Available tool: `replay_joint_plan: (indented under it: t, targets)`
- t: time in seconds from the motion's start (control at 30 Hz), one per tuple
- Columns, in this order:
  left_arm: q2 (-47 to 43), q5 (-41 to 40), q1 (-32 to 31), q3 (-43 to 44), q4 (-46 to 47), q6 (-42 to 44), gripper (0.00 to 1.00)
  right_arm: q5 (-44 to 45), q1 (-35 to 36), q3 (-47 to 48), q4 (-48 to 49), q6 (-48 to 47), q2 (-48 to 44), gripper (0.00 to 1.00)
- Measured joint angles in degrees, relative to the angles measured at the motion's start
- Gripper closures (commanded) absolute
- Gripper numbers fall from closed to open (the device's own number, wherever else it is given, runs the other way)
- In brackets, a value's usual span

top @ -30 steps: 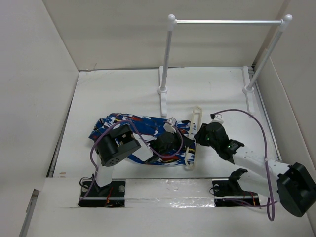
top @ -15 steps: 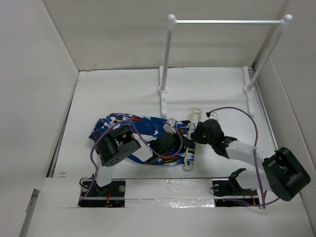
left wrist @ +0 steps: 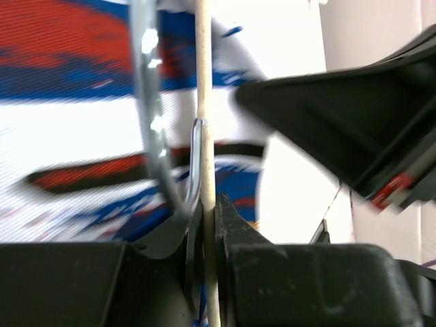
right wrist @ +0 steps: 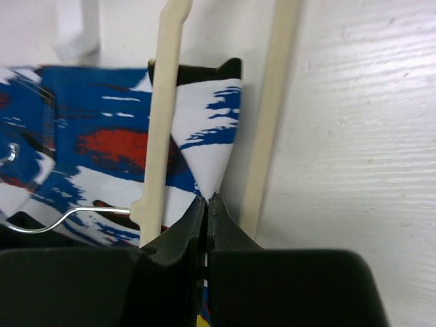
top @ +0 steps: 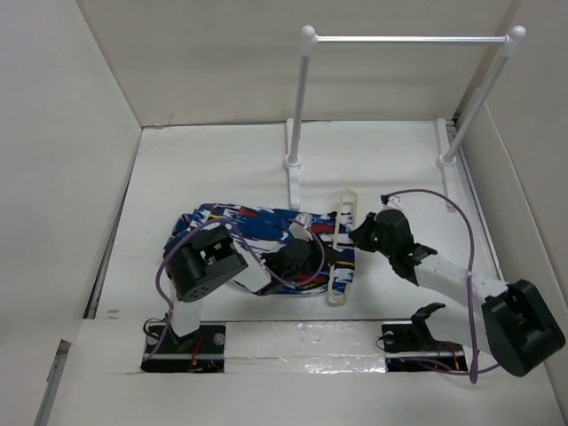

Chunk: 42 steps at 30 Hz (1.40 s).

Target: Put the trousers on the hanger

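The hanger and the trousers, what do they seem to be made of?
The hanger looks like plastic or painted wood: slim cream bars with a dull, smooth finish; I cannot tell which. Its hook seems metal, a thin shiny silver wire. The trousers look like soft matte printed cloth, folding to a pinched crease.

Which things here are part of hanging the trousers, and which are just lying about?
Job: trousers; hanger; left pincer, shut on the hanger; right pincer, shut on the trousers.
Lying about: rack.
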Motion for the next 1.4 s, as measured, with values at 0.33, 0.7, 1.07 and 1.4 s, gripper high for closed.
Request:
replay_joint_plan:
  t: [0.33, 0.7, 1.07, 1.4]
  targets:
    - [-9.8, -4.5, -0.1, -4.6, -2.1, 5.7, 1.00, -9.5, -12.9, -1.8, -8.1, -2.6, -17.4, 1.00]
    - [-5.6, -4.0, 0.3, -1.0, -8.2, 7.9, 1.00, -16.7, -21.4, 0.9, -13.2, -5.1, -18.3, 1.00]
    - [-13.4, -5.2, 2.7, -6.9, -10.1, 5.6, 1.00, -19.9, -33.7, 0.7, -19.0, -6.8, -24.3, 1.00]
    - [-17.4, -6.8, 3.5, -7.2, -15.6, 7.9, 1.00, -26.5, -41.0, 0.1, -20.0, -6.4, -25.2, 1.00]
